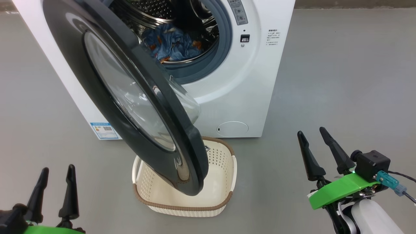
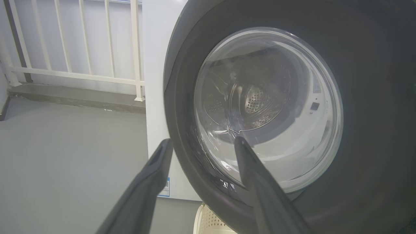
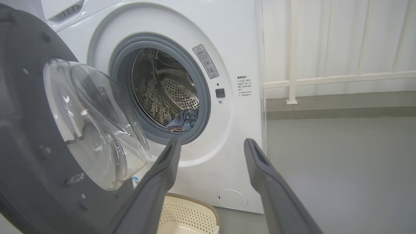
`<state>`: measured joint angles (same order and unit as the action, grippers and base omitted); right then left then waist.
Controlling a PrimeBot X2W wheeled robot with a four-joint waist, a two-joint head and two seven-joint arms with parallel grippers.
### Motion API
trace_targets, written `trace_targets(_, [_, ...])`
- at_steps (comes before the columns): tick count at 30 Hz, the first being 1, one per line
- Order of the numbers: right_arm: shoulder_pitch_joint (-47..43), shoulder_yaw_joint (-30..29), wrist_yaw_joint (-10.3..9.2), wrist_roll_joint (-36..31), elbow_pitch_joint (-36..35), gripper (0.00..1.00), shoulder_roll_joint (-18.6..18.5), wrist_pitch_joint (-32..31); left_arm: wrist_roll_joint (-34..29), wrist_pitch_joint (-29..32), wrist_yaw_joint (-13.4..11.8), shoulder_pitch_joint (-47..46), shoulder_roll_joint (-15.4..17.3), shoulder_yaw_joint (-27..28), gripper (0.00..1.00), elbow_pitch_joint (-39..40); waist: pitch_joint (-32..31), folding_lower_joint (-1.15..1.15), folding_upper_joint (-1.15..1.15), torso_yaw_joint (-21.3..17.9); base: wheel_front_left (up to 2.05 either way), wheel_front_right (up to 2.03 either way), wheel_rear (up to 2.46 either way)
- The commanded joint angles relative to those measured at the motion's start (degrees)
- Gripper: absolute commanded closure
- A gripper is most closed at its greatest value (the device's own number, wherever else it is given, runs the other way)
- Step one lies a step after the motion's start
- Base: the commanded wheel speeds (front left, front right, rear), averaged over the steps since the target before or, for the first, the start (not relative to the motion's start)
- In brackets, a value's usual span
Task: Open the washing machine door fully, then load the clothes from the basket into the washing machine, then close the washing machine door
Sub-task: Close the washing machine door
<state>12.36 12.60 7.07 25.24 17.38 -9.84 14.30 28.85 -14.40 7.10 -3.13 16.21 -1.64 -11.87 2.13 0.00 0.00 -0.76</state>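
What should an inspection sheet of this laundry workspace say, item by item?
surface: smooth grey floor.
job's things: washing machine stands on the floor; washing machine door is open and swung out above the basket; clothes lie in the drum; no clothes in the part of the basket that shows.
clutter: nothing seen.
grippers: left gripper open, holding nothing, facing the door's outer side; right gripper open, holding nothing.
cables: black cable and a teal plug at the right wrist.
surroundings: white railing behind the machine.
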Motion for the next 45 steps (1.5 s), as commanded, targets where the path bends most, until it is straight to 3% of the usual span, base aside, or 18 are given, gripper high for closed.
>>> trace_targets(1, [0.46,1.17,0.42,0.37,-1.14,0.00,-0.70,0.70,-0.78,-0.59,0.16,-1.13,1.35,2.41,0.00,1.40,0.01,0.00,0.00,0.04,0.00,0.00,0.00])
trace_targets(8, [0.46,1.48,0.42,0.50,-1.09,0.00,-0.87,0.70,-1.17,-0.60,0.30,-1.19,1.19,2.45,0.00,1.25,-0.11,0.00,0.00,0.20,0.00,0.00,0.00])
trace_targets(9, [0.44,1.53,0.42,0.53,-1.09,0.13,-0.89,0.70,-1.20,-0.60,0.31,-1.18,1.13,2.42,0.00,1.22,-0.14,0.00,0.00,0.24,0.00,0.00,0.00])
trace_targets(10, [0.42,1.58,0.42,0.56,-1.10,0.51,-0.92,0.70,-1.22,-0.60,0.32,-1.18,1.08,2.38,0.00,1.19,-0.16,0.00,0.00,0.27,0.00,0.00,0.00])
trace_targets(11, [0.42,1.77,0.42,0.56,-1.15,0.69,-1.01,0.70,-1.23,-0.60,0.33,-1.18,1.03,2.34,0.00,1.15,-0.21,0.00,0.00,0.32,0.00,0.00,0.00])
trace_targets(12, [0.43,2.04,0.42,0.43,-1.19,1.00,-1.20,0.70,-1.25,-0.60,0.33,-1.17,0.96,2.29,0.00,1.10,-0.28,0.00,0.00,0.39,0.00,0.00,0.00])
trace_targets(21, [2.82,2.98,0.42,-0.02,-2.85,1.00,-1.39,0.70,-1.04,-0.60,0.37,-1.50,0.44,1.37,0.00,0.78,-0.60,0.00,0.00,1.86,0.00,0.00,0.00])
trace_targets(35, [9.21,5.80,0.42,-0.53,-14.22,1.00,-0.55,0.70,-1.07,-0.60,0.38,-0.74,-0.36,0.92,0.00,0.14,-2.15,0.00,0.00,10.16,0.00,0.00,0.00])
trace_targets(45, [10.66,14.30,0.42,2.24,-21.81,1.00,0.41,0.70,-0.70,-0.60,0.38,-0.97,-0.61,0.15,0.00,-0.83,-2.81,0.00,0.00,14.11,0.00,0.00,0.00])
